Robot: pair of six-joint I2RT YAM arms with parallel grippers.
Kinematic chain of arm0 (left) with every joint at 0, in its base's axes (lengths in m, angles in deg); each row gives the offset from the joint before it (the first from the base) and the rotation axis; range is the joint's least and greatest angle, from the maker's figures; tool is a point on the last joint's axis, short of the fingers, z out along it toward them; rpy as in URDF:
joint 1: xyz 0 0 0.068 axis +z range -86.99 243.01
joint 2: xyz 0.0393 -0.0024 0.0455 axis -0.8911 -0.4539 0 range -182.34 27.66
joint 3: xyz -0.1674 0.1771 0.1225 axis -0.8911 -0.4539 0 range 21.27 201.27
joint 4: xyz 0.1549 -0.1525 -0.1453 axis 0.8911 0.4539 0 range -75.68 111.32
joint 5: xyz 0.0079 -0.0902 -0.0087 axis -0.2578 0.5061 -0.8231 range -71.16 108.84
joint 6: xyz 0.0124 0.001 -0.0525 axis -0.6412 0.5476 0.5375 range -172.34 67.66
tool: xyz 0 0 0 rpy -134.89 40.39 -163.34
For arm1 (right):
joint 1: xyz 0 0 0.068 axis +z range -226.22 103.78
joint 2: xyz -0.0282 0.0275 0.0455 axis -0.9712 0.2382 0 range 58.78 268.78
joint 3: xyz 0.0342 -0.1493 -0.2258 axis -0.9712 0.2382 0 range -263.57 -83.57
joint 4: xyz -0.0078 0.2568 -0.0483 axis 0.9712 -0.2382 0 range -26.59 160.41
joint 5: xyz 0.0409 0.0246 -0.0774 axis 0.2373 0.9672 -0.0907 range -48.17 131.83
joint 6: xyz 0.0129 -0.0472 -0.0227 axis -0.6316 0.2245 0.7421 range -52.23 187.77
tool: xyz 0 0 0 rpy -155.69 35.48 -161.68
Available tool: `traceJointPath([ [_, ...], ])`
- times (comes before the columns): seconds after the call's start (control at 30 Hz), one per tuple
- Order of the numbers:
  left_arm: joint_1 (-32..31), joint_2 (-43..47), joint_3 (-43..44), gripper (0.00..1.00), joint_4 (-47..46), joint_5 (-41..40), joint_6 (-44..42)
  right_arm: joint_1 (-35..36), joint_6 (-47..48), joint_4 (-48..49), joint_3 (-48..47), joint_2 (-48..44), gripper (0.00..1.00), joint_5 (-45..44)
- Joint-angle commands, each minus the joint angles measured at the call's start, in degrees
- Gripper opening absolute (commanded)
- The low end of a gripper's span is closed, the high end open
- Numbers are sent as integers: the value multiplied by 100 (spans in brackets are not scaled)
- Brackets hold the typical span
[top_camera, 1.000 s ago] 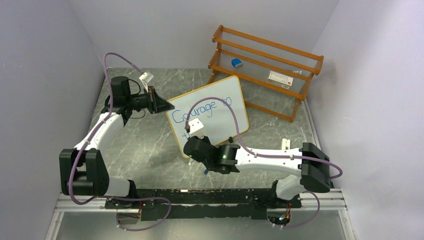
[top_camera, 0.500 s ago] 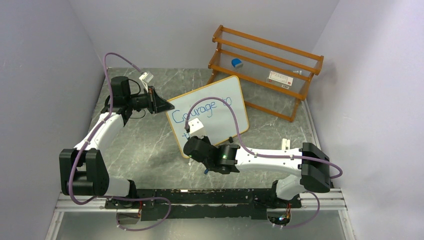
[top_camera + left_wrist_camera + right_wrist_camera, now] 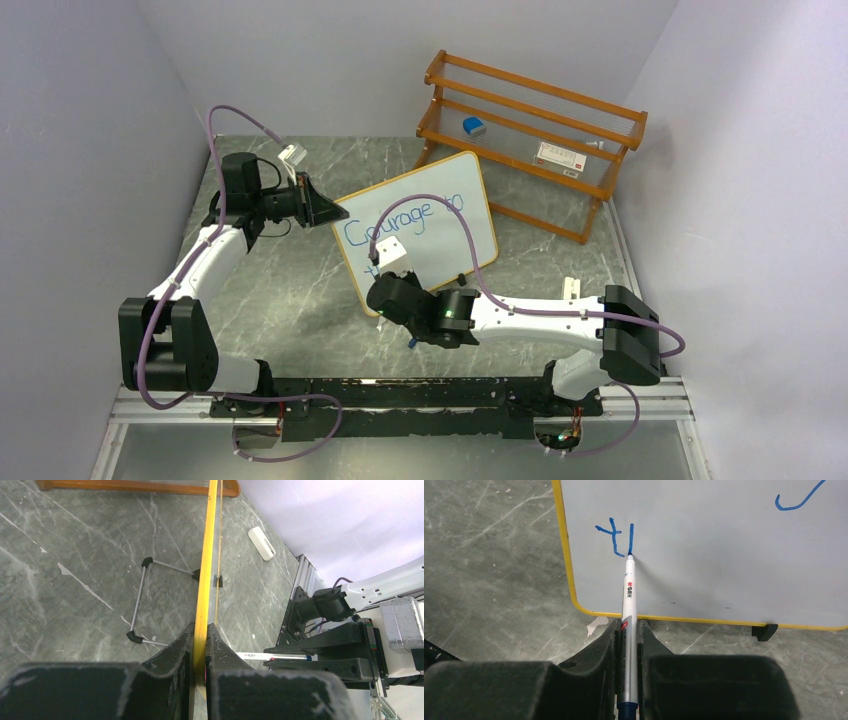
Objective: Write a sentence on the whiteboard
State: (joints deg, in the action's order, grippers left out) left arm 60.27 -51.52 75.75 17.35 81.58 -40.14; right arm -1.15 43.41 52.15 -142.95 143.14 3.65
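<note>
The whiteboard [image 3: 460,235] stands tilted mid-table in a thin yellow-orange frame. My left gripper [image 3: 322,208] is shut on its left edge; in the left wrist view the fingertips [image 3: 200,630] pinch the frame [image 3: 206,555] edge-on. The sentence [image 3: 400,220] reads "Courage to" in blue on the top line. My right gripper [image 3: 626,627] is shut on a silver marker [image 3: 629,590]. Its blue tip touches the whiteboard [image 3: 724,555] at the foot of a short stroke [image 3: 631,537] right of a "t" [image 3: 610,537]. In the top view the right wrist [image 3: 395,285] hides part of this second line.
A wooden rack [image 3: 530,130] stands behind the board with a blue eraser [image 3: 474,126] and a white box [image 3: 560,155] on it. A small white block [image 3: 571,288] lies right of the board. The board's wire stand [image 3: 145,600] and a black clip foot [image 3: 765,631] rest on the marble table.
</note>
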Motion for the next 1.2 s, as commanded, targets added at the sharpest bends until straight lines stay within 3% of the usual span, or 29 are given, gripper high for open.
traceJointPath([
  [0.0,-174,-107,-90,5,313,-344,-258,-46,29,248,-26,-77,0,-318],
  [1.17,-183,-109,-87,5,307,-348,-253,-97,217,482,-134,-121,0,-390],
])
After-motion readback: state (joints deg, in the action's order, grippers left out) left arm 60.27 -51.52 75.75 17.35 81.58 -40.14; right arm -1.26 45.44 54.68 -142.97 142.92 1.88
